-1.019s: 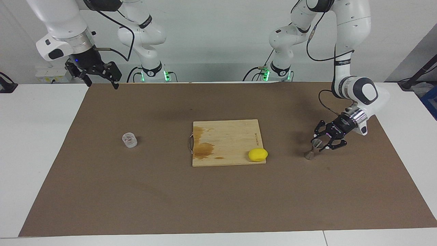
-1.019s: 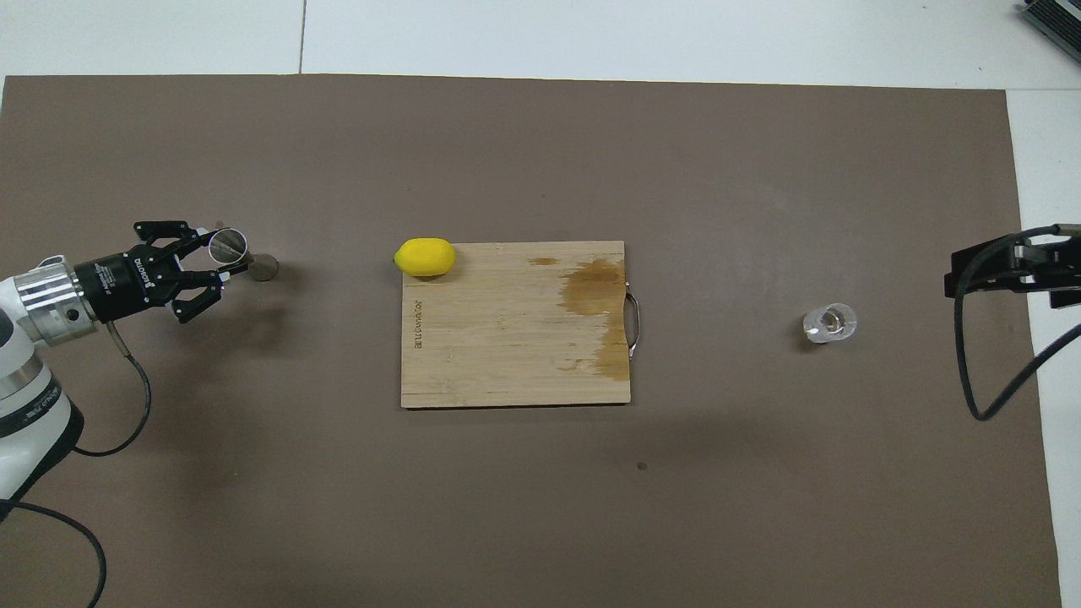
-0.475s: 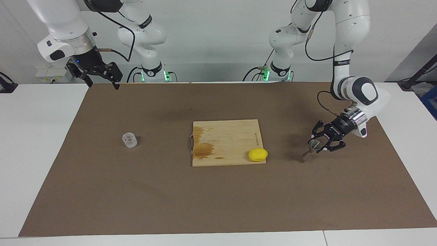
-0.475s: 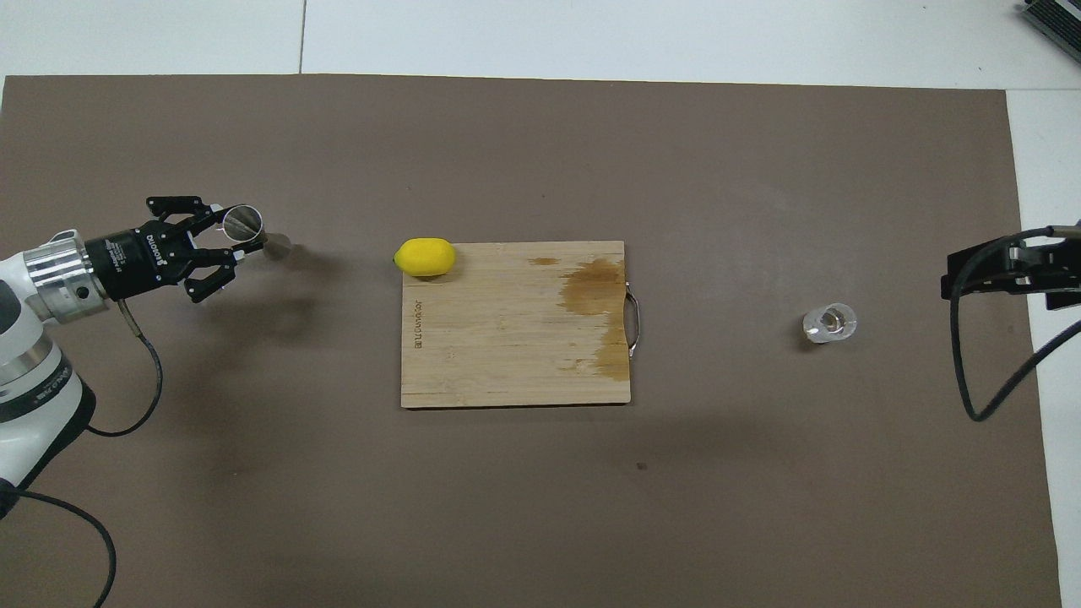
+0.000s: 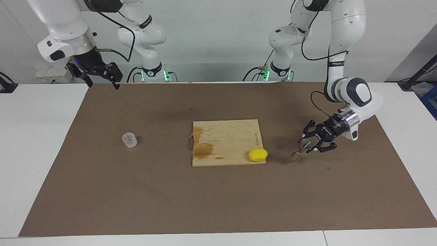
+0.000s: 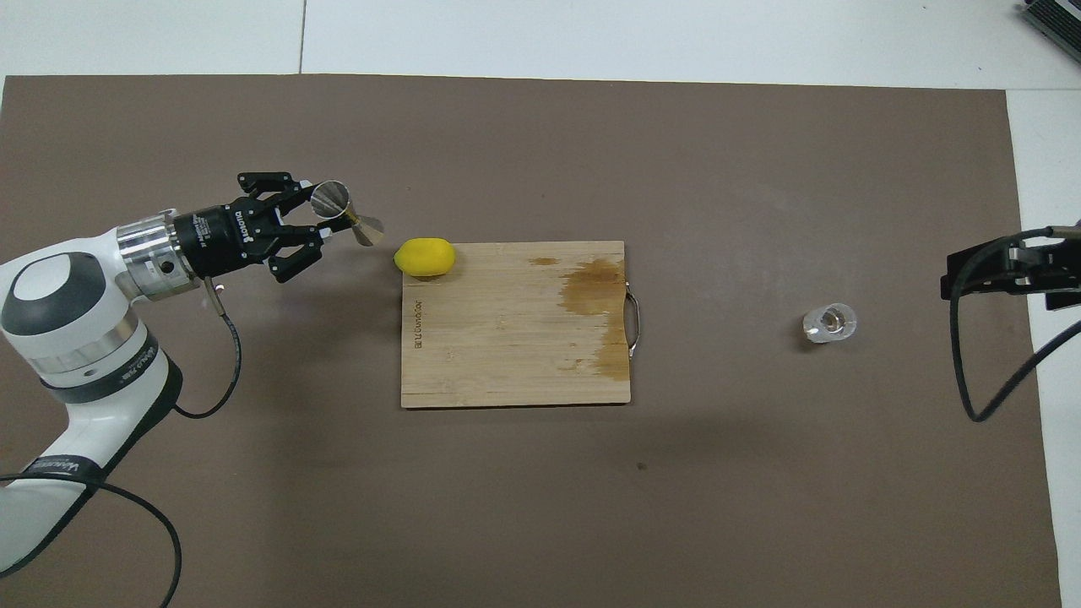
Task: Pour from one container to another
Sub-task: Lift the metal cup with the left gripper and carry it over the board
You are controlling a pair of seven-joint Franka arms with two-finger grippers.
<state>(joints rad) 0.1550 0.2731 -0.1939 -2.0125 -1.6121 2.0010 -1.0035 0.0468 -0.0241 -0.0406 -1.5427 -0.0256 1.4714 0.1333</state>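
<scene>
Your left claw (image 5: 306, 145), clenched on the tilted jigger (image 5: 299, 150), is well apart from the cup (image 5: 129, 140); right claw (image 5: 99, 76) waits released.

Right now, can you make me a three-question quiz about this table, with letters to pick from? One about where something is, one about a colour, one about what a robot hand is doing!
1. Where is the lemon?
A. on a corner of the cutting board
B. inside the clear cup
C. in a gripper

2. What colour is the mat on the table?
A. blue
B. brown
C. green

3. What is the left gripper doing?
A. hanging open with nothing in it
B. resting on the board
C. holding the metal jigger tilted

Answers:
1. A, the lemon sits at the board's corner toward the left arm's end.
2. B, brown cloth covers the tabletop.
3. C, its fingers pinch the jigger, which leans over the mat.
</scene>
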